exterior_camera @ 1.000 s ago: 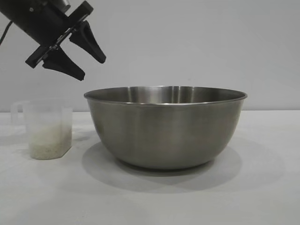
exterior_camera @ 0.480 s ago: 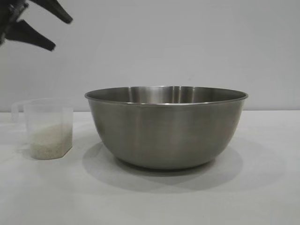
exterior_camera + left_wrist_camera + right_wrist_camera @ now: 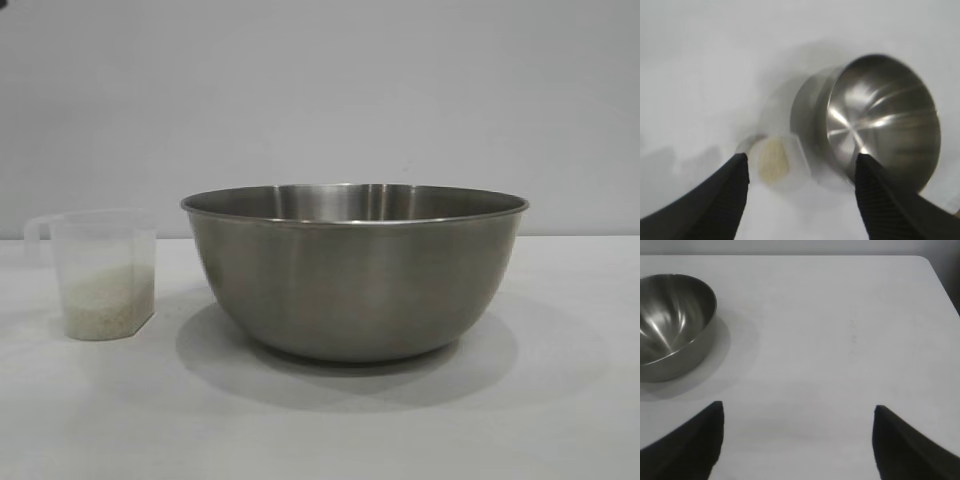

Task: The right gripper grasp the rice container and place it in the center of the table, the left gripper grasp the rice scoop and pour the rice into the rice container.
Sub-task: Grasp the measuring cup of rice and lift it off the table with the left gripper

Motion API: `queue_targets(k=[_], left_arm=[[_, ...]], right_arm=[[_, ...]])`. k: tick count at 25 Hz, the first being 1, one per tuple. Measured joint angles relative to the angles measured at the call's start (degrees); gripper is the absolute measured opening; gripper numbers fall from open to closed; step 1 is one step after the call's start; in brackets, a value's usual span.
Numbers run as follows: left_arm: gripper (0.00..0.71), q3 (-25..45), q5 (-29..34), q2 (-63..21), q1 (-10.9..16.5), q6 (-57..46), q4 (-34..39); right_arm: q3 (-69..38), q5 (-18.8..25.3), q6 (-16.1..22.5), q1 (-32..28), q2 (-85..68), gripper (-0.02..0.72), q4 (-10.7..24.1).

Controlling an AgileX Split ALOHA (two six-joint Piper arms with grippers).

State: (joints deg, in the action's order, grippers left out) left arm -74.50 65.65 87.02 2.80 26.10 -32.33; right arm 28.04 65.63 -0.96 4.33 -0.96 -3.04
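White bench [image 3: 560,400], exterior view: rice container [image 3: 354,270] at centre, rice scoop [image 3: 100,272] with rice [image 3: 105,305] just beside it. Left wrist view: left pincer [image 3: 800,192] spread, empty, above both. Right wrist view: right pincer [image 3: 797,440] spread, empty, apart from container.

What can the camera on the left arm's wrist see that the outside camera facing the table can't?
Only the left wrist view shows the left pincer, open and holding nothing, hanging above the table. It also looks down into the rice container, whose inside looks bare, and onto the rice from above.

Only the exterior view shows the rice scoop's loop handle and the wall behind.

Both show the rice scoop standing upright on the white table beside the rice container, with rice in it.
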Motion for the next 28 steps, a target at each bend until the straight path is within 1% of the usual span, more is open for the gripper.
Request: queue_targets(k=[3, 6, 8, 11, 14, 17, 20, 22, 28], left_arm=[[0.443, 0.0, 3.9, -0.8, -3.9, -4.8, 10.0], [0.443, 0.0, 4.6, -0.8, -7.9, -11.0, 19.2], [0.443, 0.0, 4.6, -0.8, -10.1, -14.1, 23.1], [0.443, 0.1, 4.6, -1.9, -12.7, -17.6, 26.4], [0.443, 1.5, 1.8, -5.1, -14.5, -20.2, 29.2], [0.443, 4.1, -4.4, -10.0, -14.7, -21.1, 30.2], [0.443, 8.2, -12.7, -15.2, -14.7, -21.5, 30.3], [0.443, 11.8, -19.3, -18.2, -14.7, -21.6, 30.3], [0.443, 26.3, -39.0, -24.3, -14.7, -21.7, 28.2]], right_arm=[[0.0, 0.0, 0.0, 0.0, 0.0, 0.54, 0.0], [0.0, 0.0, 0.0, 0.0, 0.0, 0.54, 0.0], [0.0, 0.0, 0.0, 0.0, 0.0, 0.54, 0.0], [0.0, 0.0, 0.0, 0.0, 0.0, 0.54, 0.0], [0.0, 0.0, 0.0, 0.0, 0.0, 0.54, 0.0], [0.0, 0.0, 0.0, 0.0, 0.0, 0.54, 0.0], [0.0, 0.0, 0.0, 0.0, 0.0, 0.54, 0.0], [0.0, 0.0, 0.0, 0.0, 0.0, 0.54, 0.0], [0.0, 0.0, 0.0, 0.0, 0.0, 0.54, 0.0]])
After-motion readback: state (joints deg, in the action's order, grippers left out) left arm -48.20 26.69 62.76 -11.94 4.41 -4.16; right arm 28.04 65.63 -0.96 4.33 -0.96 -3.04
